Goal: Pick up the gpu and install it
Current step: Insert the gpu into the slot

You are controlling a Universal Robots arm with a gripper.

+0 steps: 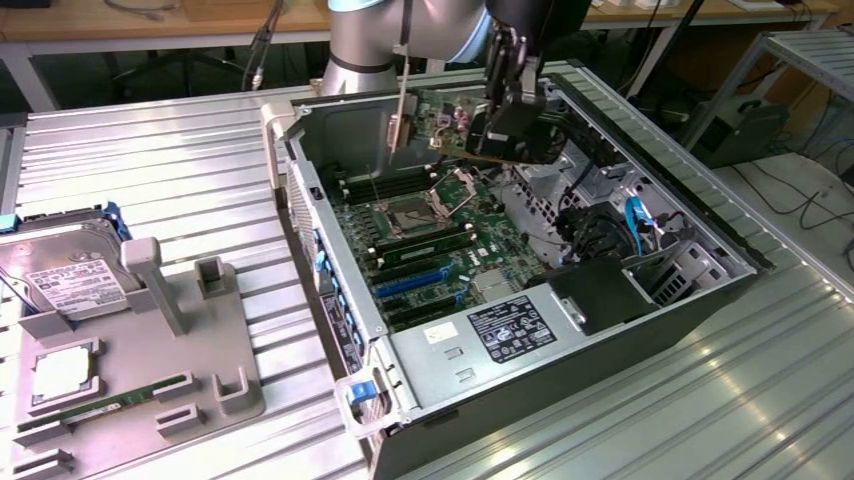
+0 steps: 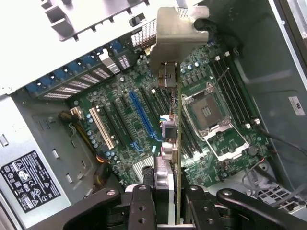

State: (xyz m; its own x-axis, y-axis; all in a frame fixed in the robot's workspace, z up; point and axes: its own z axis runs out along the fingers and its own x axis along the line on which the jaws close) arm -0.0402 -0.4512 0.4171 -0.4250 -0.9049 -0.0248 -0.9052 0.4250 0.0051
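The gpu (image 1: pixel 454 120) is a green card with a silver end bracket (image 1: pixel 400 115) and a black cooler (image 1: pixel 523 140). It hangs above the far end of the open computer case (image 1: pixel 707 225), over the motherboard (image 1: pixel 434 235). My gripper (image 1: pixel 514 100) is shut on its upper edge. From the wrist the gpu (image 2: pixel 176 115) appears edge-on, its bracket (image 2: pixel 175 33) pointing toward the case's rear slot wall. My gripper (image 2: pixel 170 208) has one black finger (image 2: pixel 141 203) on each side of the card. Off to one side of it lie the blue expansion slot (image 2: pixel 141 115) and a white slot (image 2: pixel 101 127).
The CPU socket (image 2: pixel 208 112) and memory slots (image 2: pixel 235 91) lie beside the card. A power supply (image 1: pixel 514 325) fills the near end of the case. On the exterior view's left, a grey fixture (image 1: pixel 180 330) holds a hard drive (image 1: pixel 67 275) and a memory stick (image 1: pixel 107 405).
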